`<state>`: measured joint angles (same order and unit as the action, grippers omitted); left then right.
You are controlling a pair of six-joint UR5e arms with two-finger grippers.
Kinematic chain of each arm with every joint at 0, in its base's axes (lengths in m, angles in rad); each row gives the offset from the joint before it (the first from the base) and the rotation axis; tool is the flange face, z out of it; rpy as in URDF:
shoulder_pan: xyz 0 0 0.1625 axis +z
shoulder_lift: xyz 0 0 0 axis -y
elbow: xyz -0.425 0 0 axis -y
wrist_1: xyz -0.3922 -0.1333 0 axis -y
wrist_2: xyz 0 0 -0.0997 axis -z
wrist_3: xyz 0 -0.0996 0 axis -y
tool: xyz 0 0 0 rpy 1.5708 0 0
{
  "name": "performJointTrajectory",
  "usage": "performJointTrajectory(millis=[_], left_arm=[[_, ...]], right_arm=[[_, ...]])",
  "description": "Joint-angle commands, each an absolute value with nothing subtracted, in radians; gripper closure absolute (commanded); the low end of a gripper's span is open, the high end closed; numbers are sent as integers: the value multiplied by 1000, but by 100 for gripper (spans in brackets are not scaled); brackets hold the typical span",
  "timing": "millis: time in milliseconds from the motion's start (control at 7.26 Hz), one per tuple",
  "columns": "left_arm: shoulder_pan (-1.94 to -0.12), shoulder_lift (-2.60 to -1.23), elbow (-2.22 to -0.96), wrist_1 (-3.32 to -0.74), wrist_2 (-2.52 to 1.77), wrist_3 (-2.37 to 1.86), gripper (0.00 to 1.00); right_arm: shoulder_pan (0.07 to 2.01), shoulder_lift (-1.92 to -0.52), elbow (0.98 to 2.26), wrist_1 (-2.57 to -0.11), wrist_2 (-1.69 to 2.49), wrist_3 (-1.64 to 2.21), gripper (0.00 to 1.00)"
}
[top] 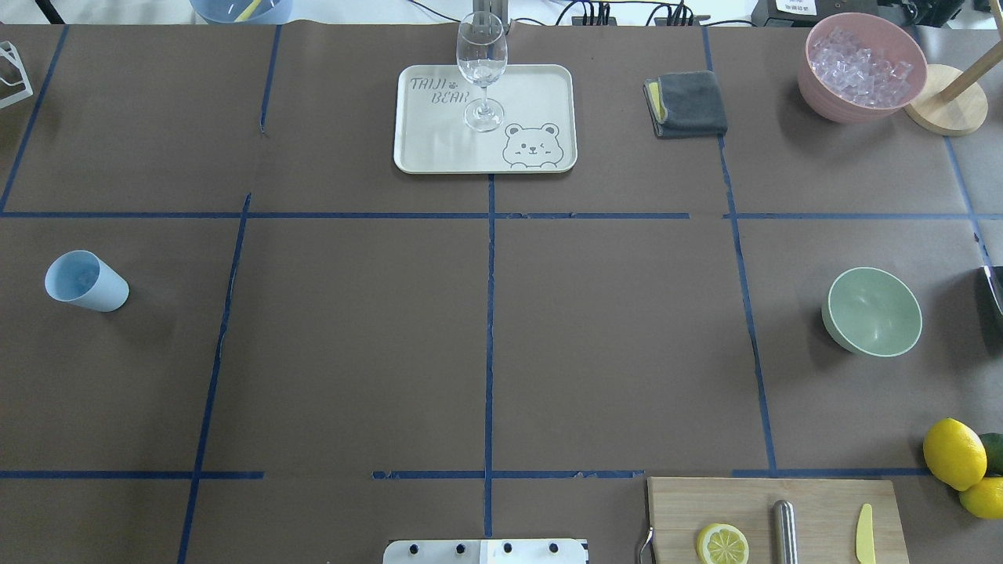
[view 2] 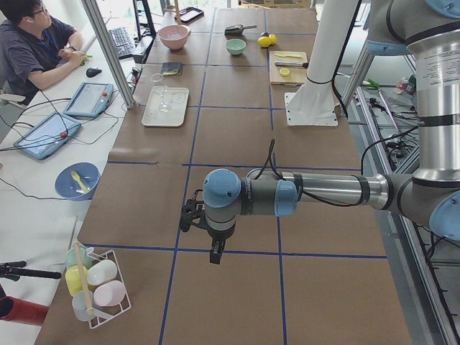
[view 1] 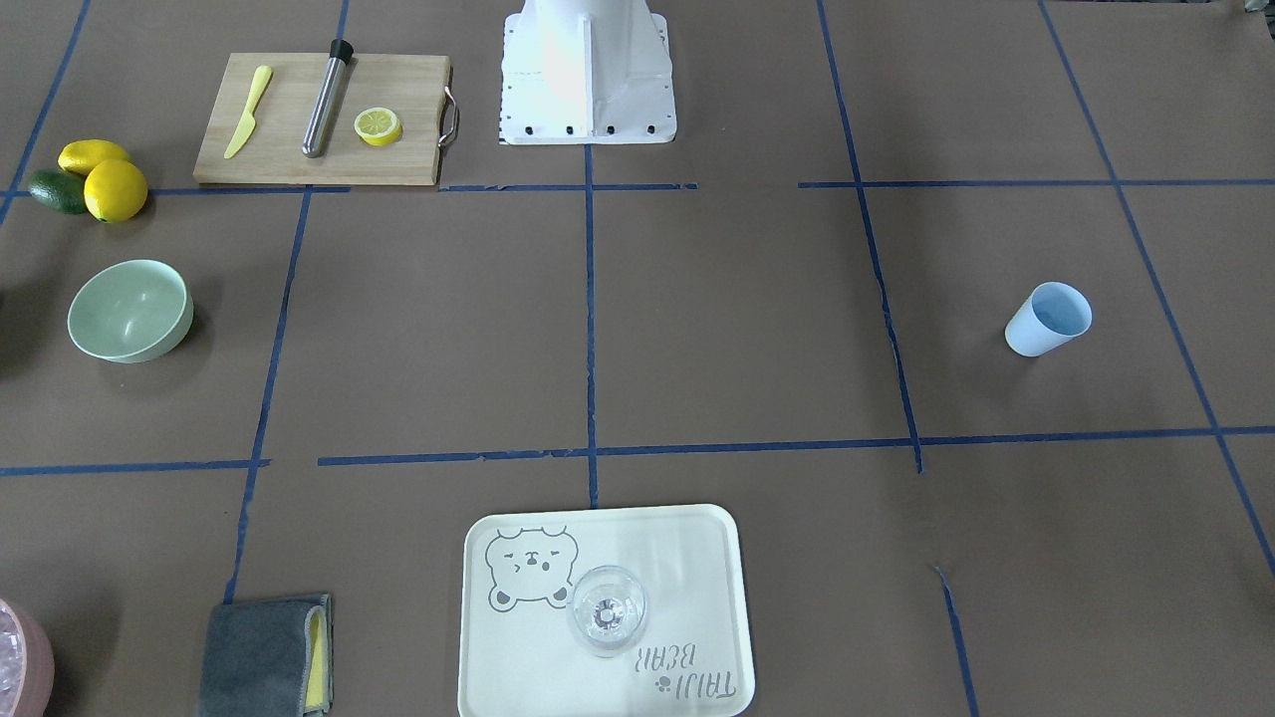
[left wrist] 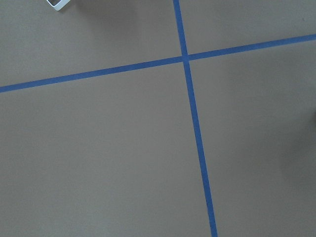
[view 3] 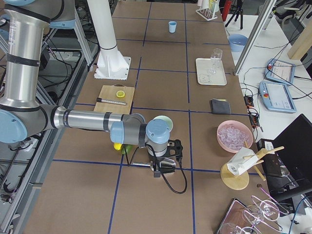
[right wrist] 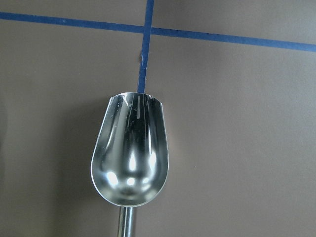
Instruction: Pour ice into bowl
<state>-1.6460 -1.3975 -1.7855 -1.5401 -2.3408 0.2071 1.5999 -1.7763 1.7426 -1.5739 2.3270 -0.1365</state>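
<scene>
L gripper (view 2: 214,251) & R gripper (view 3: 157,169) are held low over table (top: 353,352); finger state can't be told. Clear ice (top: 860,61) is heaped in pink container (top: 823,98).

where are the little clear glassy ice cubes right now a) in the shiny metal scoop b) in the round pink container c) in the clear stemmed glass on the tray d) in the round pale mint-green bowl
B: the little clear ice cubes are heaped in the round pink container, while the pale mint-green bowl, the shiny metal scoop and the clear stemmed glass look empty.
</scene>
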Motion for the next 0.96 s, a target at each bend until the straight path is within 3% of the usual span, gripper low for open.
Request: performJointTrajectory(millis=[0,827], left_arm=[[-1646,-1397,-1778,-1540,-2341,209,0],[-1646,-1402,-1804,-1560,-2347,210,0]], right_arm=[[1600,-1776,1741,-1574,2327,-137,0],[1598,-1759,1787,-1464,2355,-133,0]])
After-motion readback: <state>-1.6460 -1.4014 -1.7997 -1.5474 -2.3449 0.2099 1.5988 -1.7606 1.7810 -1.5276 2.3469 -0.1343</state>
